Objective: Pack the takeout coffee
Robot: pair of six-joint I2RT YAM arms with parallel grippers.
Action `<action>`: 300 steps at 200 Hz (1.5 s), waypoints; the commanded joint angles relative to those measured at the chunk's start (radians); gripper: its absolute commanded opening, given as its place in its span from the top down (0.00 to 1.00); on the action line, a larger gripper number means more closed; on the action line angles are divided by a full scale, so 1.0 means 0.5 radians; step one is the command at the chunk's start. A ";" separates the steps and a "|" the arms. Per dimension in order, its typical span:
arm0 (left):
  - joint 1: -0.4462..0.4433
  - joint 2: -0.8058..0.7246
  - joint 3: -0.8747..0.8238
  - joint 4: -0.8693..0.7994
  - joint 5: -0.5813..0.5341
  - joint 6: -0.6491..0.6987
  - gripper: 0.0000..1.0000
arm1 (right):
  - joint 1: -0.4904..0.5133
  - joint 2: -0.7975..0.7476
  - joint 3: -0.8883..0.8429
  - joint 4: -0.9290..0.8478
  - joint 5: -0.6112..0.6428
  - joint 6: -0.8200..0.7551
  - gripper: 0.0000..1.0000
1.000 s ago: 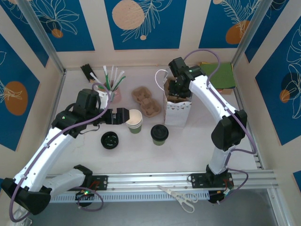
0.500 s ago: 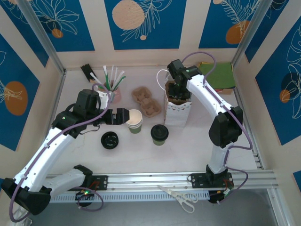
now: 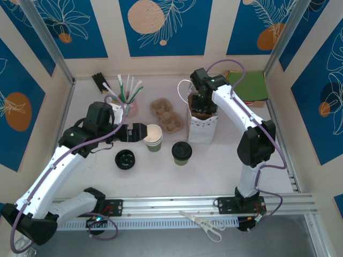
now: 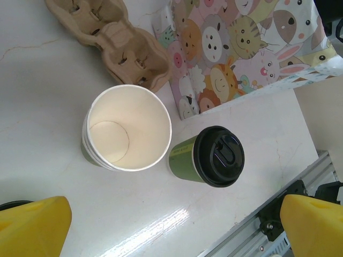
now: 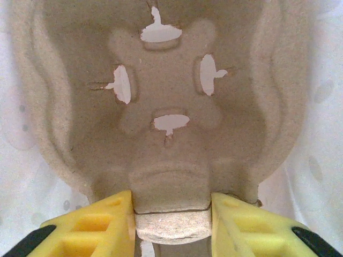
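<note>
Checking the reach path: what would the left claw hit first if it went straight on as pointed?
Most likely the stack of lidless green cups, just ahead of the open left claw; the takeout coffee sits farther, off-line.

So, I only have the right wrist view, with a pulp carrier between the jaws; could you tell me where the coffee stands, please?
Observer: The coffee stands upright on the table, lid on, just in front of the bag.
Operator: Thank you. And where does that leave me relative to the bag?
Observer: The right gripper is at the bag's open top, with the carrier down inside the bag.
Operator: Is the other side holding anything?
Observer: No, the left gripper has its jaws wide apart, just short of the cup stack, and grips nothing.
</note>
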 commanded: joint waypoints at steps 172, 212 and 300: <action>-0.015 -0.038 -0.035 0.043 0.002 -0.002 0.00 | 0.151 -0.113 0.367 -0.271 0.238 0.056 0.64; -0.015 -0.034 -0.033 0.046 0.005 0.002 0.00 | 0.155 -0.135 0.387 -0.284 0.246 0.045 0.64; -0.015 -0.022 -0.035 0.052 0.014 -0.005 0.00 | 0.213 -0.050 0.454 -0.348 0.308 0.001 0.64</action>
